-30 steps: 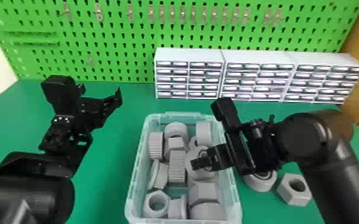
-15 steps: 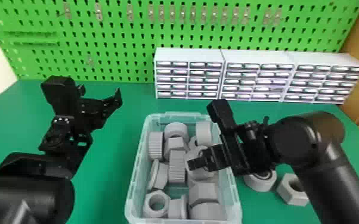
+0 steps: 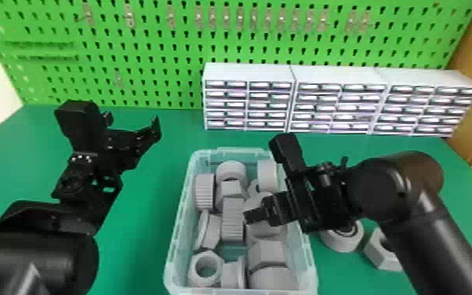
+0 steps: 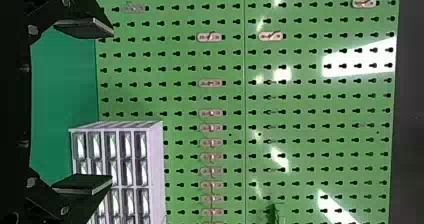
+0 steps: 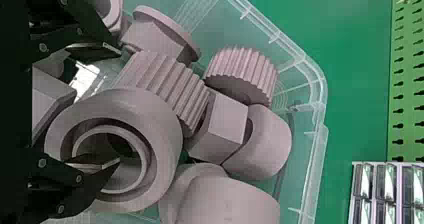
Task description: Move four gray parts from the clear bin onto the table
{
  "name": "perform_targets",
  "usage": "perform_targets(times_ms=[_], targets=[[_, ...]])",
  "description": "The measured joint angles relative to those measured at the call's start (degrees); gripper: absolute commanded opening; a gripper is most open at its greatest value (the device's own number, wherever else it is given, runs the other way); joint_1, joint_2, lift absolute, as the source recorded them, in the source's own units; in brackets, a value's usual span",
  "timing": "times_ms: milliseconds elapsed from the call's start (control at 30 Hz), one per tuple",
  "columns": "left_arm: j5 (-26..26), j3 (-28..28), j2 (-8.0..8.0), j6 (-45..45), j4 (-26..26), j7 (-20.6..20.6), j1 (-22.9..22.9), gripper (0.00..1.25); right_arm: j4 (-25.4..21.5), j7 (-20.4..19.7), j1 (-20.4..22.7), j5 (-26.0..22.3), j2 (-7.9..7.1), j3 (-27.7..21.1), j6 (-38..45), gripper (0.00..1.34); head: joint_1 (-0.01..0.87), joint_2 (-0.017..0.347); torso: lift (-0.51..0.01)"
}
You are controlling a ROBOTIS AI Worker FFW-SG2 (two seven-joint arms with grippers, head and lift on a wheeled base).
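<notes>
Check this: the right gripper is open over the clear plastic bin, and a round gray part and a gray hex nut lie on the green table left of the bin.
The side is wrong: in the head view, the round gray part and the gray hex nut lie on the green table right of the clear bin. The right gripper is open over it.

Behind your bench (image 3: 141, 251): green pegboard (image 3: 160, 43) | metal hooks on it (image 3: 226, 17) | three white drawer units, side by side (image 3: 247, 74)
</notes>
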Motion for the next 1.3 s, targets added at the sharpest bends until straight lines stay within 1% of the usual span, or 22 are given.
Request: perform_targets(times_ms=[400,467,533,667,767,867,900,1000,1133,1167,1200,1300], targets=[[0.0,0.0,0.00,0.0,0.0,-0.1,0.0,1.01,2.4,0.2,0.0,0.4,0.07,1.1,-2.1,0.83,0.678,0.034,-0.050],[0.0,0.0,0.00,0.0,0.0,-0.1,0.0,1.01,2.9,1.4,0.0,0.7,0.03,1.3,-2.7,0.83,0.678,0.034,-0.050],[0.0,0.0,0.00,0.0,0.0,-0.1,0.0,1.01,3.6,3.6,0.0,1.6,-0.03,1.7,-3.6,0.83,0.678,0.034,-0.050],[0.0,0.0,0.00,0.0,0.1,-0.1,0.0,1.01,4.8,7.8,0.1,4.6,0.04,2.3,-5.3,0.83,0.678,0.034,-0.050],[0.0,0.0,0.00,0.0,0.1,-0.1,0.0,1.01,5.2,9.5,0.1,6.8,0.34,2.5,-5.7,0.82,0.678,0.034,-0.050],[0.0,0.1,0.00,0.0,0.1,-0.2,0.0,1.01,5.3,10.0,0.2,8.3,0.59,2.5,-5.8,0.80,0.678,0.034,-0.050],[0.0,0.1,0.00,0.0,0.1,-0.2,0.1,1.01,5.3,10.1,0.2,8.5,0.63,2.5,-5.8,0.78,0.678,0.034,-0.050],[0.0,0.1,0.00,0.0,0.1,-0.2,0.1,1.01,5.3,10.1,0.2,8.9,0.69,2.6,-5.8,0.66,0.678,0.034,-0.050],[0.0,0.1,0.00,0.0,0.1,-0.2,0.1,1.01,5.3,10.1,0.2,9.7,0.77,2.9,-5.8,0.35,0.678,0.034,-0.050],[0.0,0.1,0.00,0.0,0.1,-0.2,0.2,1.01,5.3,10.1,0.2,9.9,0.81,2.9,-5.8,0.31,0.678,0.034,-0.050],[0.0,0.1,0.00,0.0,0.1,-0.2,0.2,1.01,5.3,10.1,0.2,10.3,0.88,3.0,-5.8,0.29,0.678,0.034,-0.050],[0.0,0.2,0.00,0.0,0.1,-0.2,0.2,1.01,5.0,10.1,0.5,11.9,1.32,2.9,-6.1,0.28,0.678,0.034,-0.050]])
